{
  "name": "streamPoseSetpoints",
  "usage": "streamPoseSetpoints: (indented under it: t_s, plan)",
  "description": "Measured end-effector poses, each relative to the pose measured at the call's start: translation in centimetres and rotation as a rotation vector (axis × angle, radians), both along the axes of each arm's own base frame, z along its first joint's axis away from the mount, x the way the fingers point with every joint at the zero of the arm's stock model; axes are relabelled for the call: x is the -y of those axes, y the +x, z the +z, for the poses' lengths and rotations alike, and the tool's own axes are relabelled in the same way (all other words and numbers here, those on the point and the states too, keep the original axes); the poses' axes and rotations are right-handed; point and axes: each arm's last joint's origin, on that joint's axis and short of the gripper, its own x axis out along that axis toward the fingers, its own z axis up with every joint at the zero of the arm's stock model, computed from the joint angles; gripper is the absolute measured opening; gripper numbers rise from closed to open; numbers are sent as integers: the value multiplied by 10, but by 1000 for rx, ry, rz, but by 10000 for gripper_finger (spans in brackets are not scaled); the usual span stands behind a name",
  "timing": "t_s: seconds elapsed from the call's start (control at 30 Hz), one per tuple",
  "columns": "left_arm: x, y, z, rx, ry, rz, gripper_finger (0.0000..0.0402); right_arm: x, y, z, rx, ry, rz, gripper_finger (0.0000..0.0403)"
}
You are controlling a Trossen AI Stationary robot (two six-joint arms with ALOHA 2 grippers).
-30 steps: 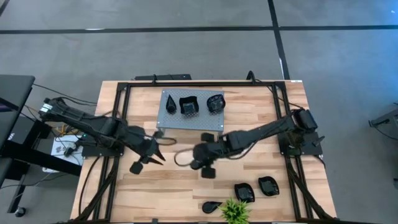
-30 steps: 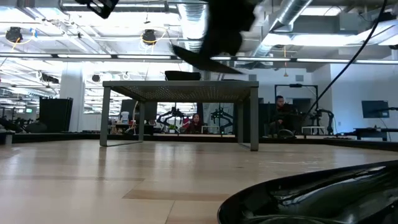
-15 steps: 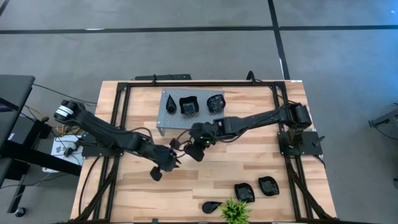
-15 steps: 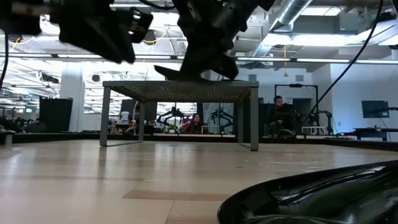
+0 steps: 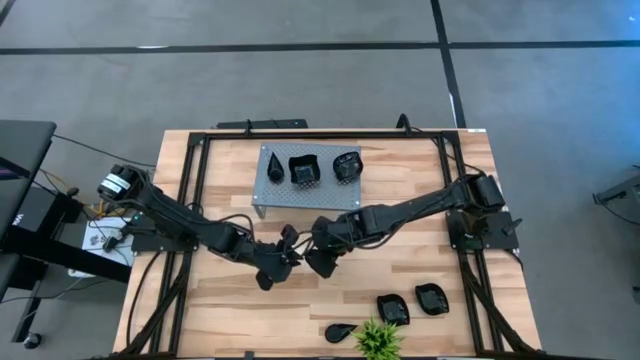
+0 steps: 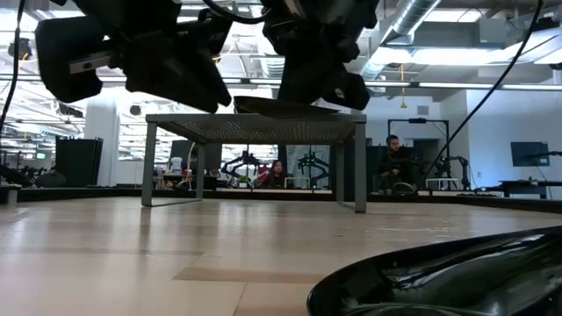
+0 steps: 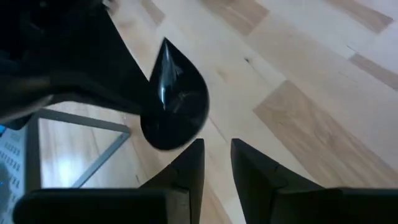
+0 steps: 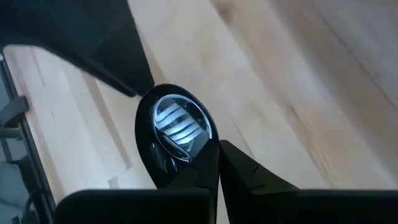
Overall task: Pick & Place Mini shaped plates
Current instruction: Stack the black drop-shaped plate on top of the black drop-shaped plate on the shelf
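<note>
– Look, the two arms are close together now! A moment ago they were apart.

– Yes. The right gripper (image 5: 318,258) has stayed near the middle of the table (image 5: 400,200). The left gripper (image 5: 280,258) has moved in to meet it.

– What is the right one holding?

– A shiny black teardrop plate (image 7: 177,106). Its fingers are pinched tight on the plate's edge. The plate is up in the air, not on the wood.

– And the left one?

– Its fingers (image 7: 194,163) are a little apart, with nothing between them. The tips are just beside the round end of the plate, but not on it yet.

– So is it going to take the plate?

– I think so. It looks like one arm is about to pass it to the other. The left one has to get its fingers over the rim first.

– Where are the other plates?

– Three sit on the stand (image 5: 302,170). Three more lie on the table by the little green plant (image 5: 376,340).
</note>
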Motion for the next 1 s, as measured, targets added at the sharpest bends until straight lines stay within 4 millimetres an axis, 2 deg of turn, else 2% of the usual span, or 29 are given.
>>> streamPoseSetpoints:
  t_s: [0.13,0.27,0.5,0.6,0.87,1.0]
  plan:
    - [8,-3,4,29,33,-66,76,-2,-1,0,-4,1,7,1]
    - [17,-6,5,50,145,-198,51,0,0,0,-9,26,16,1]
    - [10,0,7,76,183,-202,14,6,2,2,-1,38,11,1]
    - [6,2,7,78,196,-195,23,7,3,2,6,43,9,1]
    - [4,3,7,76,186,-208,81,10,4,3,20,46,2,1]
    - [-1,5,7,74,185,-190,92,10,5,4,26,47,2,1]
